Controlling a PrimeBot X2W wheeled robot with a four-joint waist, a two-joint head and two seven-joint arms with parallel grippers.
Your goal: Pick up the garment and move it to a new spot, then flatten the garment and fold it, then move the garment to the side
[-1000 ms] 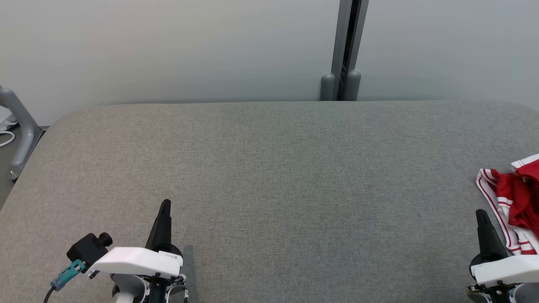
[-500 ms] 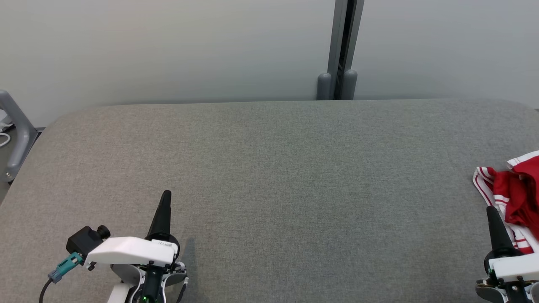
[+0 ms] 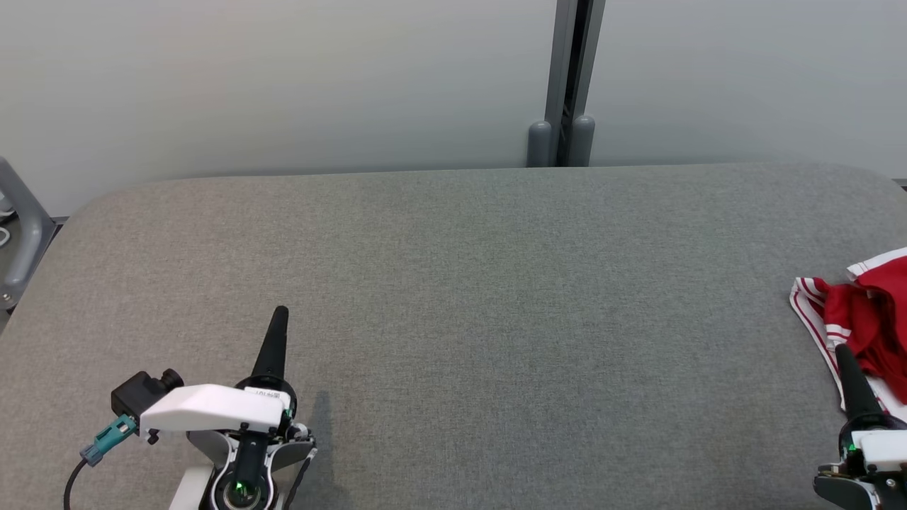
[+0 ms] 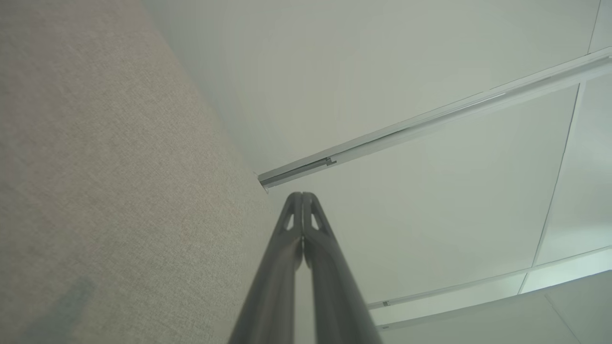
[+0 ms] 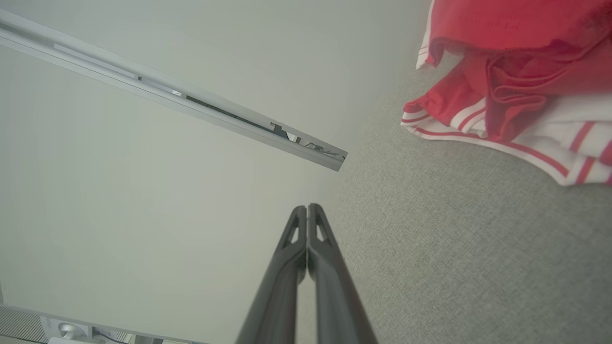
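One garment point(image 3: 868, 319) is counted, at the right of one grey surface point(image 3: 496, 283). Two claws are seen, the left claw point(image 3: 280, 315) and the right claw point(image 3: 842, 350), each made of two dark fingers point(image 4: 322, 267). One post point(image 3: 570, 64) is found at the far side, with two round caps point(image 3: 538, 142).

Soft even light; faint shadow beside left pincer point(image 3: 280, 312); edges possibly bowed.
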